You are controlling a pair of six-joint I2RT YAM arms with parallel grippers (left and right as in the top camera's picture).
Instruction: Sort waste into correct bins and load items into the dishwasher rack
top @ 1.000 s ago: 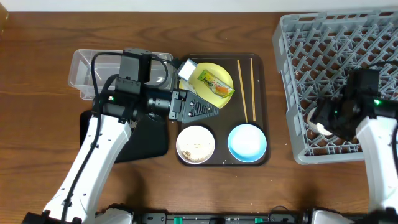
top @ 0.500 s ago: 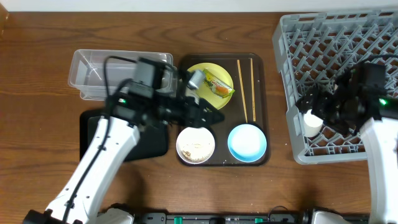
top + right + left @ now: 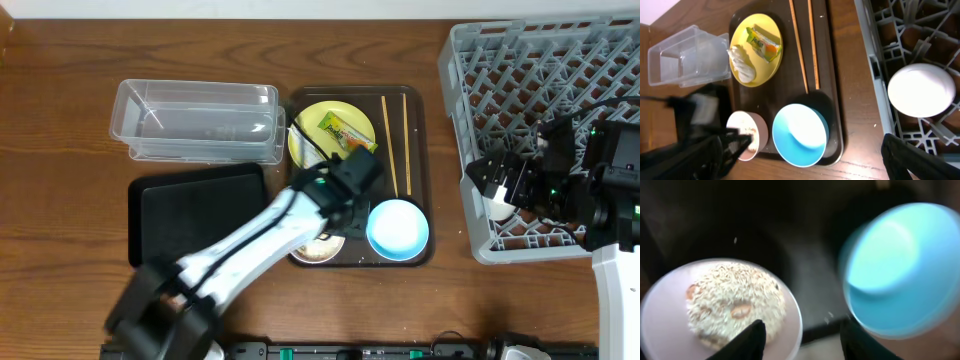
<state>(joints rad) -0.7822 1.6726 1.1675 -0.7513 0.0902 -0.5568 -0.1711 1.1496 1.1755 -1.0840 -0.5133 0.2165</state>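
The dark brown serving tray (image 3: 420, 100) holds a yellow plate (image 3: 318, 150) with the green-and-orange wrapper (image 3: 347, 132) and white tissue (image 3: 742, 65), two chopsticks (image 3: 395, 145), a white bowl (image 3: 790, 330) of rice scraps (image 3: 730, 302) and an empty light blue bowl (image 3: 397, 228). My left gripper (image 3: 348, 215) is open and empty, low over the gap between the two bowls (image 3: 802, 330), one finger over the white bowl's rim. My right gripper (image 3: 497, 185) is open and empty above the grey rack's (image 3: 540, 70) front left corner.
A clear tub (image 3: 195, 120) stands at the back left, with the flat black tray (image 3: 200, 210) in front of it. A white round dish (image 3: 918, 90) lies in the rack's near-left corner. The rack's wall stands just right of the serving tray.
My left arm has come down, from beside the clear tub and plate to over the white bowl. My right gripper has shifted a little over the rack's corner.
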